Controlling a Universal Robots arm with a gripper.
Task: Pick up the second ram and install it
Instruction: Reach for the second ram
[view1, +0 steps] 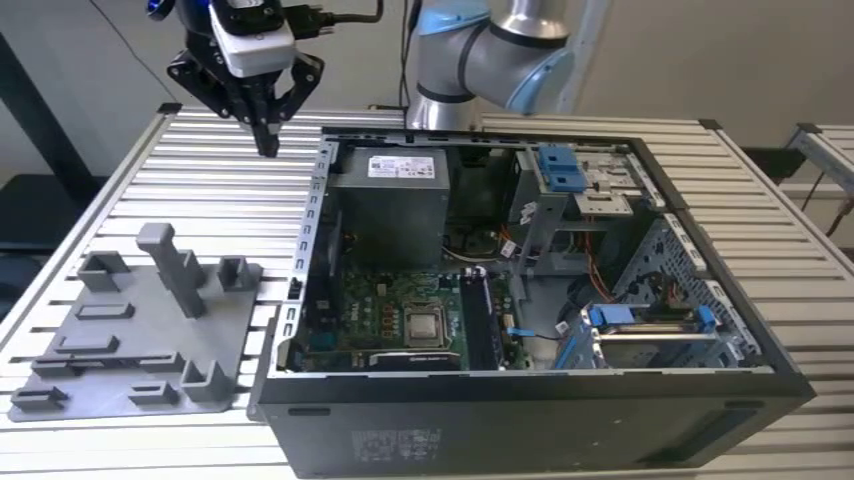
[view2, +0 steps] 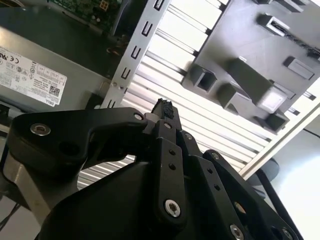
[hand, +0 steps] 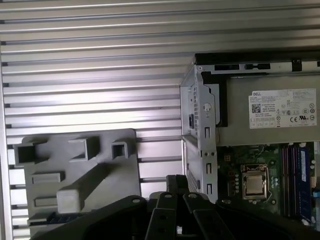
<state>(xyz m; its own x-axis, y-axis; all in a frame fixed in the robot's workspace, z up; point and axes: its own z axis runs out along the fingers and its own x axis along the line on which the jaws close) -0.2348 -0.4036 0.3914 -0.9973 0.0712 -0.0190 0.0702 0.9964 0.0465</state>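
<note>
The second ram looks to me like the dark bluish strip lying in the grey tray, though I can't make it out with certainty. It sits low on the tray, well apart from my jaws. The gripper hangs above the slatted table, clenched on nothing, with the open computer case just beside it. For a clean pick I'd want the jaws released before descending, straddling the strip's thin faces mid-length, then a straight lift.
</note>
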